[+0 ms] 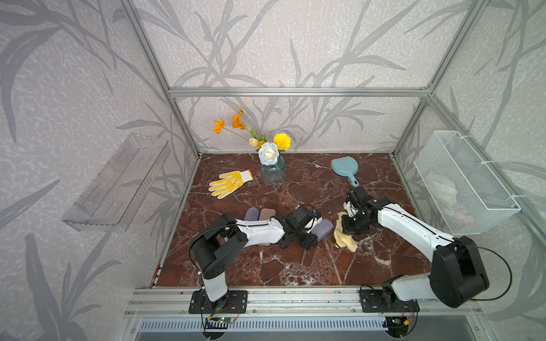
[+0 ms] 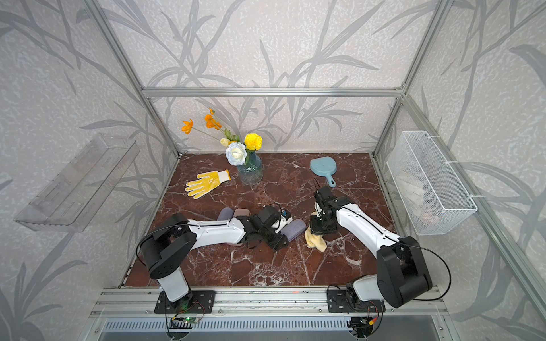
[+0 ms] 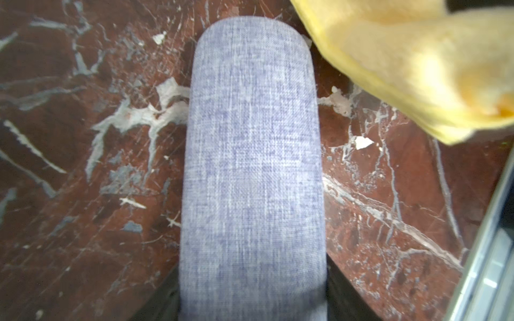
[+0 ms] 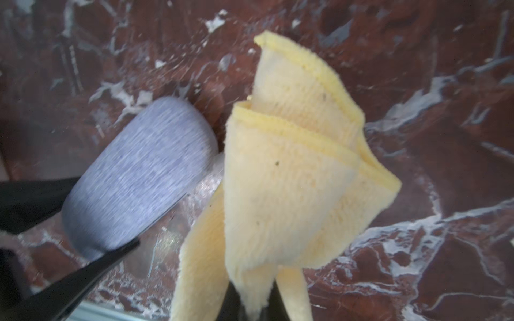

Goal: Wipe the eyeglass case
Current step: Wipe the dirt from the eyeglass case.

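Top views, both: left fingers closed to a wide gap on one end of the blue-grey eyeglass case. Right fingers pinched fully together on a single yellow cloth, draping down toward the counter. Case toward the robot from the flower vase and a little to its right. Long axis roughly left to right, free rounded end pointing right, at the cloth and just beside it. Cannot tell whether resting on the marble or lifted clear. Two more cases, a grey case and a brownish-pink case, side by side nearer the robot than the vase and slightly to its left, partly under the left arm: three cases in all. Also one yellow-dotted glove left of the vase and one light-blue dustpan right of it.

Left wrist view: one case filling the middle, long axis straight out from the camera, rounded end away. Dark fingers against both long sides at the near end. Fold of cloth just past the far end, off to one side; touching or not, unclear.

Right wrist view: cloth bunched and gripped in the shut fingers, folds fanning outward. Beside it the case, blurred, rounded end toward the cloth, black left fingers flanking its sides.
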`<state>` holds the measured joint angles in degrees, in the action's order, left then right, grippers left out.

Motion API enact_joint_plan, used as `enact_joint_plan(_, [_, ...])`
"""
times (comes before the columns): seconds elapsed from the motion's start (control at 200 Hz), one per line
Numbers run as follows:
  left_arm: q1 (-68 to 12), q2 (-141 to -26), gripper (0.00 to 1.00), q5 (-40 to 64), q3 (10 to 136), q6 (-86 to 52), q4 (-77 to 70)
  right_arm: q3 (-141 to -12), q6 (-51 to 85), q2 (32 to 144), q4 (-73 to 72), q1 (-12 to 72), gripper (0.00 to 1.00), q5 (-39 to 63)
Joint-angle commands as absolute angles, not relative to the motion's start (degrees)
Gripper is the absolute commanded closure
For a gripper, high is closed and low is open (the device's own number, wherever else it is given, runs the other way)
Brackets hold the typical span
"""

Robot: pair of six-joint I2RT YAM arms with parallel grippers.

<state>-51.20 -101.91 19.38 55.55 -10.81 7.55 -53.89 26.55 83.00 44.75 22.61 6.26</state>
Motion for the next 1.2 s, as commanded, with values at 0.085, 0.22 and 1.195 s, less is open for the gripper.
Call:
enact_joint_plan(0.085, [-49.0,-102.3,1.00,35.1,54.0,-15.2,11.0,-57.7,30.8,85.6,40.6,32.0,1.00,-8.4])
enact_joint_plan(0.22, [-46.7,-103.0,1.00,40.0,52.3,-19.5,5.2,-55.7,32.8,85.1,37.3,40.6,1.00,-6.7])
enact_joint_plan(1.195, [-41.5,-102.3,1.00,46.1,46.1,-25.8,-3.9,-56.2,23.7,86.7,39.2,31.4,1.00,-18.2])
